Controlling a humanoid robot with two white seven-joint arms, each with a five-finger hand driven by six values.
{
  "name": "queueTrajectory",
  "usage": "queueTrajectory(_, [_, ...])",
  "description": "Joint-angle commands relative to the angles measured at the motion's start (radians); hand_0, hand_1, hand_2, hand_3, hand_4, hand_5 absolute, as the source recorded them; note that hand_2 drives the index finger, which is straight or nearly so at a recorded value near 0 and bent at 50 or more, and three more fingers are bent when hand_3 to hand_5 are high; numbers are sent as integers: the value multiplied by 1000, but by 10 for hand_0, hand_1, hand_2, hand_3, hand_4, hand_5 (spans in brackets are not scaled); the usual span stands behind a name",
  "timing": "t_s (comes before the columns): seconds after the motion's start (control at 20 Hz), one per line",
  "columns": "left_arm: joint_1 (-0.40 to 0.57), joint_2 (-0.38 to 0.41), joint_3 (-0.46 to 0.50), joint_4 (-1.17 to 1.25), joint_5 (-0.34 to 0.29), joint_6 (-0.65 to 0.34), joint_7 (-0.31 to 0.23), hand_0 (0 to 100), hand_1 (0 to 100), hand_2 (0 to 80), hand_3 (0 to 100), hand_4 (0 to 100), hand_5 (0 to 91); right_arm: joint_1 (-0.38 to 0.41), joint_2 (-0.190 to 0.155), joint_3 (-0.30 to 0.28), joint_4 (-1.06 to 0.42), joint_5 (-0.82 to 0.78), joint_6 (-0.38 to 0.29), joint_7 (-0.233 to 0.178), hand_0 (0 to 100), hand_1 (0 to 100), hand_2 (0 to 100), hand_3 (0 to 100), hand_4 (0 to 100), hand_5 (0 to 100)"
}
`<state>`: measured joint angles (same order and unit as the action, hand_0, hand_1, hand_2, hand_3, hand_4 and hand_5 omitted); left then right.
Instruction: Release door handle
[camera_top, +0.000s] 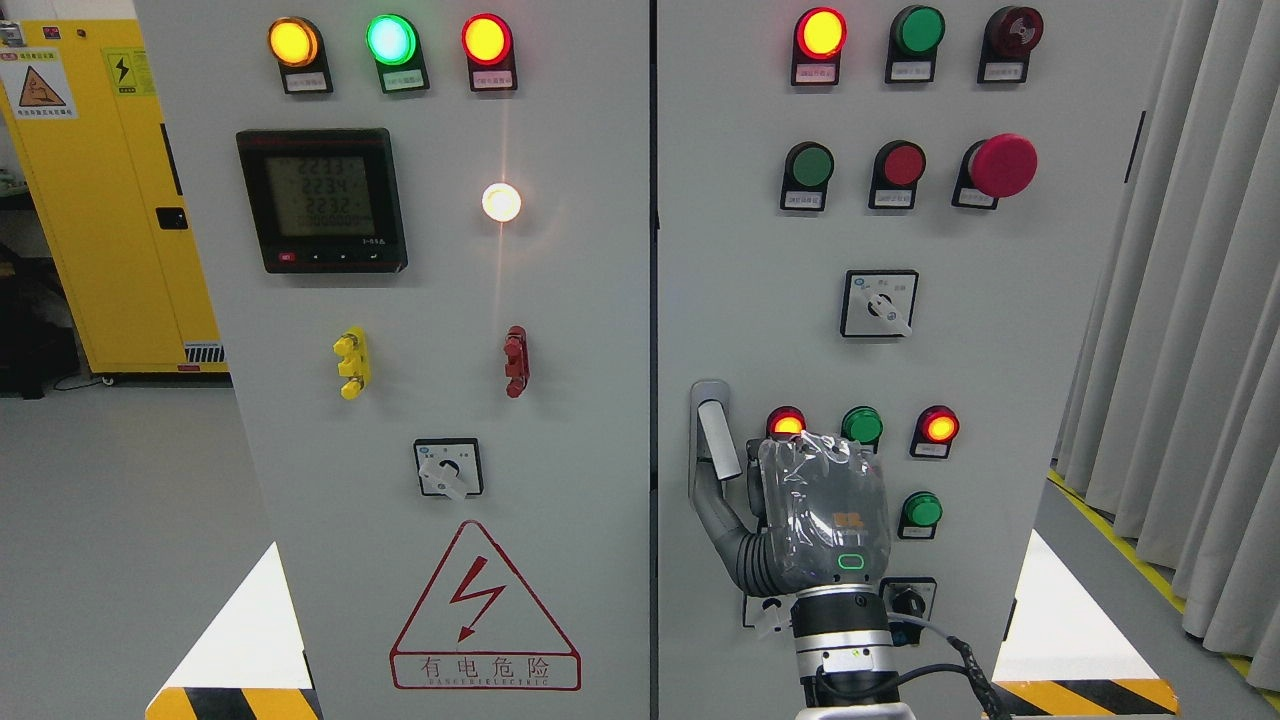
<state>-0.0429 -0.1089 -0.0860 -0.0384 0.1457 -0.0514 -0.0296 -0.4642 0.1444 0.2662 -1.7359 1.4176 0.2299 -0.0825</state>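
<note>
Grey floor (110, 520) with yellow-and-black hazard striping (1085, 695) at the lower edges. A yellow cabinet (95, 200) bearing warning labels stands at far left. Pale grey curtains (1190, 300) hang along the right side.

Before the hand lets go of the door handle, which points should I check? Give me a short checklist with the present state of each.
1. Right hand in view at the handle: ok.
2. Thumb against the handle's lower end: ok, it appears to touch.
3. Other fingers around the handle: cannot tell, the back of the hand hides them.
4. Right door closed flush with the left door: ok, only a narrow seam shows.
5. Hand apart from the lamps just above it: cannot tell, it overlaps them in this view.
6. Left hand out of the way: ok, not in view.
</note>
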Motion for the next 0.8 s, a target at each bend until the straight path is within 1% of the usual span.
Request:
queueTrajectory(0.0, [0,0,0,0,0,1,0,120,556,0,0,0,0,7,-2,-2,-10,0,-1,1,516,412,1000,1000,1000,1000])
queueTrajectory(0.6, [0,0,0,0,0,1,0,120,556,0,0,0,0,7,-3,-16,-10,0,-1,3,499,416,1000,1000,1000,1000])
queueTrajectory(0.75, [0,0,0,0,0,1,0,120,556,0,0,0,0,6,-2,-16,-10,0,-1,3,535,411,1000,1000,1000,1000])
